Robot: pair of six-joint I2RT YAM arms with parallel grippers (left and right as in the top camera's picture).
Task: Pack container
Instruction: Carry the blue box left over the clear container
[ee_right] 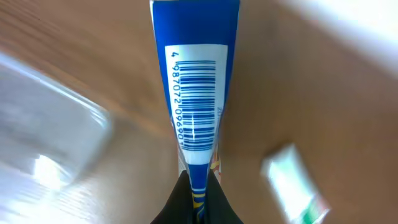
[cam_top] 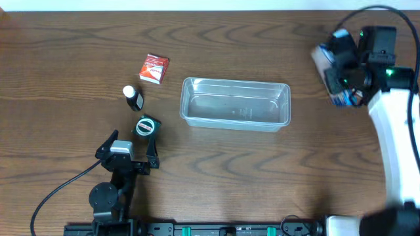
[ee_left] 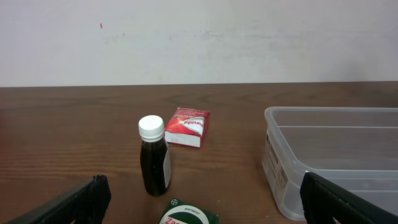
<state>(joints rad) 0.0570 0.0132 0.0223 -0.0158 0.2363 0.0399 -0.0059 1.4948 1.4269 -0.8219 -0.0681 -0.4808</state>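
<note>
The clear rectangular container (cam_top: pixel 235 105) stands empty at mid-table; its near corner shows in the left wrist view (ee_left: pixel 329 143) and a blurred edge in the right wrist view (ee_right: pixel 43 143). My right gripper (cam_top: pixel 338 82) is at the far right, shut on a blue and white packet (cam_top: pixel 321 59). The right wrist view shows that packet (ee_right: pixel 196 93), barcode up, pinched at its thin end by the gripper (ee_right: pixel 198 199). My left gripper (cam_top: pixel 128 152) stands open near the front left, with a green ointment box (ee_left: pixel 189 216) lying just beyond its fingers (ee_left: pixel 68 205).
Left of the container sit a red box (cam_top: pixel 154 68), a dark bottle with a white cap (cam_top: pixel 133 98) and the green ointment box (cam_top: pixel 146 126). A blurred white and green item (ee_right: pixel 295 183) lies on the table under the right arm.
</note>
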